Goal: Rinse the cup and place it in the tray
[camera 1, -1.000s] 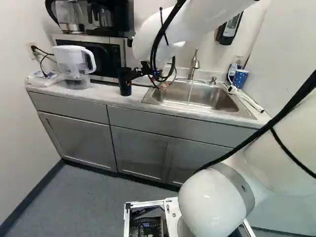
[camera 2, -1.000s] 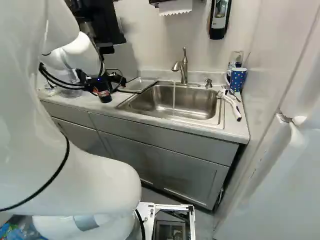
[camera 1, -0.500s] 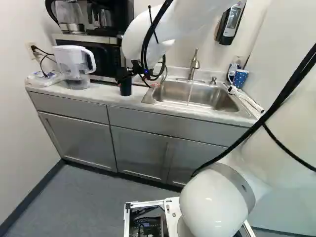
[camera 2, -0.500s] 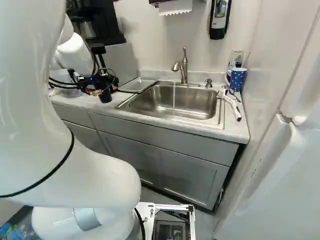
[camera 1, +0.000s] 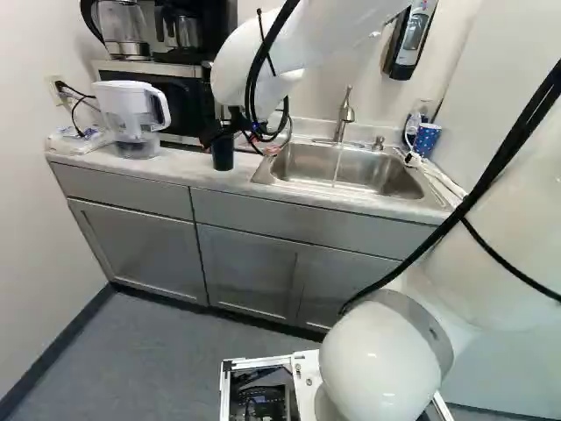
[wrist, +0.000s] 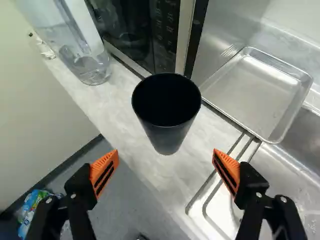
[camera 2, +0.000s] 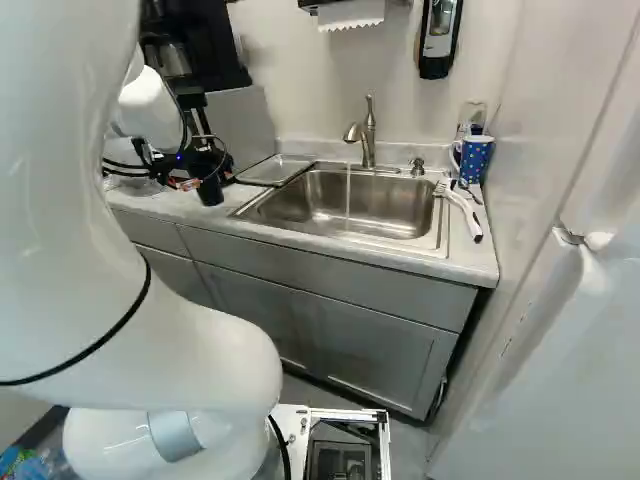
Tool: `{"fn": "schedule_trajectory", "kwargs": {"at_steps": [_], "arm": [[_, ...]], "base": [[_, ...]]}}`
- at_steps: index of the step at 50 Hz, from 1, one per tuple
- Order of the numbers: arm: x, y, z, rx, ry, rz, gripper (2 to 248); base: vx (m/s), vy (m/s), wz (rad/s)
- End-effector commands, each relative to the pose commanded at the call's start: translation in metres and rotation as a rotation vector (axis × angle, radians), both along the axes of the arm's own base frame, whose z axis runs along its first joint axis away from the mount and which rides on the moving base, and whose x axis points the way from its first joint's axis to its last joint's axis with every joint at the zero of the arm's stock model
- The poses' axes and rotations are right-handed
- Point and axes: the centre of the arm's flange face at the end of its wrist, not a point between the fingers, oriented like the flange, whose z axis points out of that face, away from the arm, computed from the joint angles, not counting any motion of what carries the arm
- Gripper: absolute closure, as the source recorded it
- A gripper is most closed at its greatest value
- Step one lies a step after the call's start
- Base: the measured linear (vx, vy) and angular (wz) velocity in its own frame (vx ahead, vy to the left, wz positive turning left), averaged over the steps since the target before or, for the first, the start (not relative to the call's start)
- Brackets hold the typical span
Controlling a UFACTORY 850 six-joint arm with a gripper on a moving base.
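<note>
Standing upright on the pale marbled countertop (wrist: 115,102), the tall, black, tapering cup (wrist: 167,137) is faced from above by the black two-fingered gripper (camera 1: 219,134). The fingers are spread wide, and nothing is gripped; in the wrist view the cup is seen ahead of the gap, touched by neither orange ridged pad (wrist: 105,172). The cup's open mouth is turned upward. Near it, the shallow rectangular metal tray (wrist: 257,92) is set beside the basin of the stainless-steel sink (camera 2: 380,205), into which a thin stream of water (camera 2: 347,195) is being run from the curved brushed-metal faucet (camera 2: 368,135). Beyond the basin, at the right of the right base view, a blue spotted mug (camera 2: 477,160) and a white-handled brush (camera 2: 463,212) are placed. On the cup's other side, a clear, white-lidded plastic pitcher (camera 1: 131,110) is stood before the microwave (camera 1: 180,101).
</note>
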Motion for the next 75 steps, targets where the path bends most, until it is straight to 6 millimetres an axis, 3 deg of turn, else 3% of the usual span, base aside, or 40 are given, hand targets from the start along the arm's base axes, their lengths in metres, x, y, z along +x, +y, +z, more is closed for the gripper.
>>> {"fn": "schedule_trajectory", "kwargs": {"at_steps": [30,75], "arm": [[0.005,0.003,0.006,0.047,-0.094,0.001,3],[0.012,0.015,-0.028,0.093,-0.183,0.018,3]], "base": [[0.000,0.000,0.000],[0.000,0.000,0.000]]}}
